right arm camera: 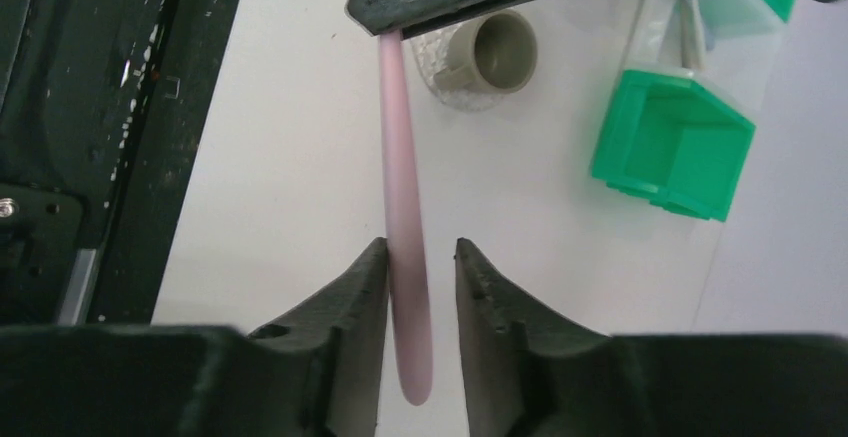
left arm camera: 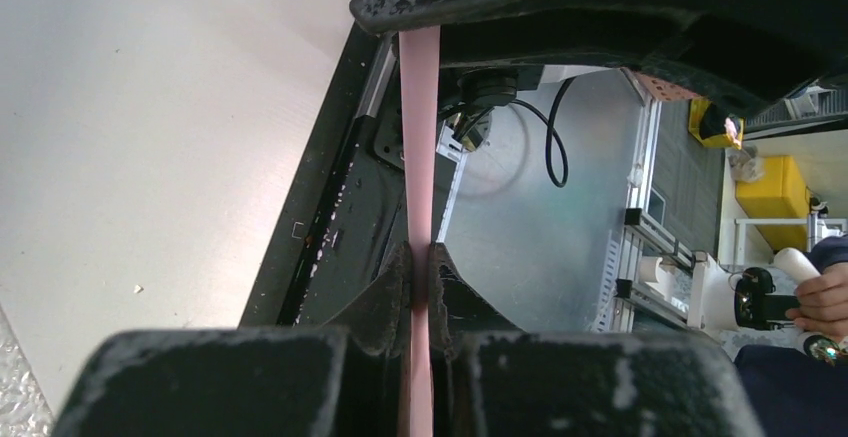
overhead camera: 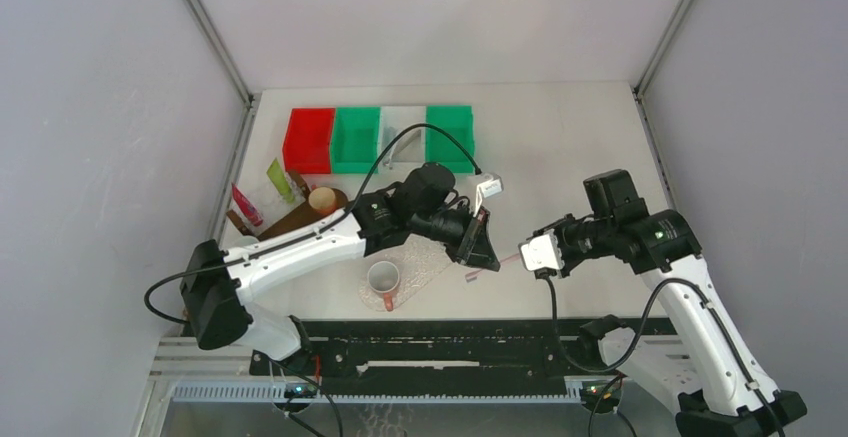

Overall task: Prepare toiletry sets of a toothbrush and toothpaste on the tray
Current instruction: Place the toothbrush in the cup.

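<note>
toothbrush: pink toothbrush [overhead camera: 508, 260], slim and stick-like, held off the table between the two grippers, above the near part of the table and right of the mug
left gripper: left gripper [overhead camera: 480, 242] at the middle of the table, turned toward the right arm
left fingers: closed tight on the pink toothbrush; in the left wrist view both fingers [left arm camera: 380, 302] press its sides with no gap, and the stick runs straight on past the tips
right gripper: right gripper [right arm camera: 421, 249] faces the left one from the right half of the table, close to it
right fingers: partly open, one on each side of the toothbrush's free rounded end; one finger [right arm camera: 340, 297] is at or just beside the stick, and the other stands a little apart with table showing between, so there is no grip
toothbrush far end: in the right wrist view it goes up into the left gripper's black jaw at the top edge
mug: grey-beige mug [overhead camera: 384, 277], upright, on a clear textured mat [overhead camera: 425, 257] near the middle of the near edge
bins: four in a row at the far edge, from left a red bin [overhead camera: 308, 140], a green bin [overhead camera: 356, 139], a clear bin [overhead camera: 402, 127], a second green bin [overhead camera: 450, 135], sides touching
tray: brown tray [overhead camera: 290, 222] at the table's left edge
tubes: pink tube [overhead camera: 245, 204] and yellow-green tube [overhead camera: 280, 179] by the tray's far-left side; whether they rest on it cannot be told
cup: tan cup [overhead camera: 323, 200] at the tray's far-right end
</note>
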Available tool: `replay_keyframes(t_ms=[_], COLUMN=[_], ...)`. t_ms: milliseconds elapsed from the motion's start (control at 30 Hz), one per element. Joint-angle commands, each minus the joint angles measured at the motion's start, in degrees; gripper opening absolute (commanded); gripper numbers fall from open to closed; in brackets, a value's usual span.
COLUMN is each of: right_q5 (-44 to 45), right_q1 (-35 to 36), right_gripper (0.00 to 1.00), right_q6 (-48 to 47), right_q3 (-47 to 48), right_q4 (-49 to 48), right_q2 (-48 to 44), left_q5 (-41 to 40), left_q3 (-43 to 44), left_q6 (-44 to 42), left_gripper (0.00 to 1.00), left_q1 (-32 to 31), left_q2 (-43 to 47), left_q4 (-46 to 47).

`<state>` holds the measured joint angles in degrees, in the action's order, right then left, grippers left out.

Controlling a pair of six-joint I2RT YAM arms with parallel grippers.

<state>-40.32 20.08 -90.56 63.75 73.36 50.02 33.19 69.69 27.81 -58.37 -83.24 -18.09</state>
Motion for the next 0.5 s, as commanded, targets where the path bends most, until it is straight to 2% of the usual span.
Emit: replay_keyframes(t_ms=[0,200,267,333,467], right_q5=[5.23,3.93,2.56,0.37,-5.55], right_q1=[2.82,6.17,6.62,6.62,5.77], right_gripper=[0.31,0.07,0.00,0.00,0.00], right_q6=[0.27,2.84,5.20,7.86,11.67], right_q3=[-1.82,-4.10,-4.13,-4.31,-6.17], right_q4=[-1.35,-2.45,-3.32,-4.14,-6.35], right_q2=[-0.27,-1.04,-1.54,-2.40,-4.25], left_q5=[0.42,-1.16,-2.93,-5.08,-10.09], left_q3=[2.57,0.04,-0.89,-2.58,-8.58], left_q6=[1.44,3.34,3.52,3.14,1.76], left_gripper=[0.00,0.02,0.20,0.39,0.64], left_q1=[-0.95,-1.21,-1.20,-1.22,-1.22], left_q2=[0.11,1.73,3.24,6.31,16.03], left_q4=[1.65,4.16,4.67,6.17,13.40])
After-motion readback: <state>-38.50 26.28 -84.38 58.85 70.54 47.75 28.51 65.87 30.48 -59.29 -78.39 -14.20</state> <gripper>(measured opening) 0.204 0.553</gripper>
